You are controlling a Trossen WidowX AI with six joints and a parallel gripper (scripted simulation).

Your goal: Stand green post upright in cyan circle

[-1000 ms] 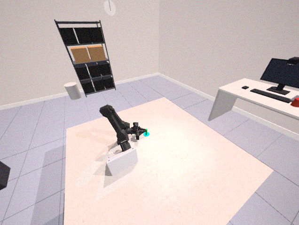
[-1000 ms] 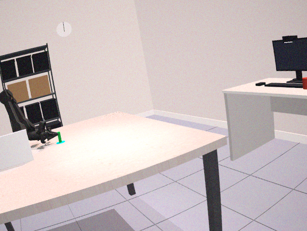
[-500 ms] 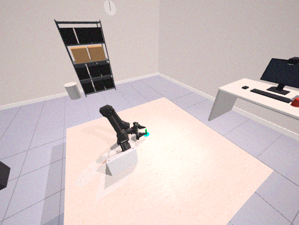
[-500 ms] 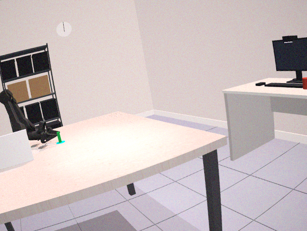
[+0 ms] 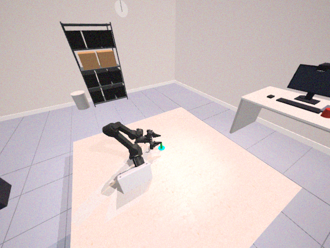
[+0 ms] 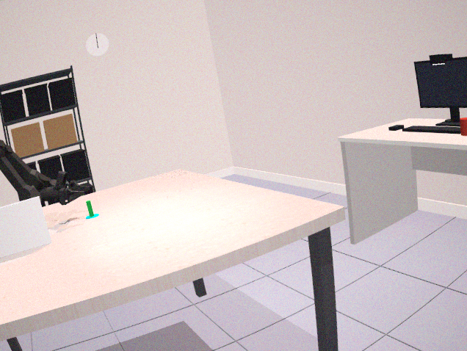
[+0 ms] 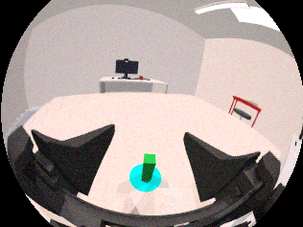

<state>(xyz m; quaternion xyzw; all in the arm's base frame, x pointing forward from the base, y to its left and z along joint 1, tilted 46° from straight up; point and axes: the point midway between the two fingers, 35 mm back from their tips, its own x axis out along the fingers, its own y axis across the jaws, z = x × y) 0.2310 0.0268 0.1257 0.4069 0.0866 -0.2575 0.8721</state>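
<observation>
The green post [image 5: 161, 146] [image 6: 89, 208] [image 7: 149, 169] stands upright on the cyan circle [image 5: 159, 148] [image 6: 95, 215] [image 7: 136, 178], with cyan showing around its foot. In the wrist view its foot is a little right of the circle's middle. My gripper [image 5: 161, 139] [image 7: 151, 132] is open and empty, its fingers wide apart. In the wrist view the post shows between and below the two fingertips, touching neither. In the exterior view the gripper [image 6: 91, 189] is to the left of the post and higher than it.
A white panel [image 5: 136, 177] [image 6: 22, 228] stands by the arm's base on the pale table [image 5: 202, 186] [image 6: 180, 226] [image 7: 125, 111]. Off the table are a desk [image 5: 279, 106] with a monitor and a dark shelf rack against the wall.
</observation>
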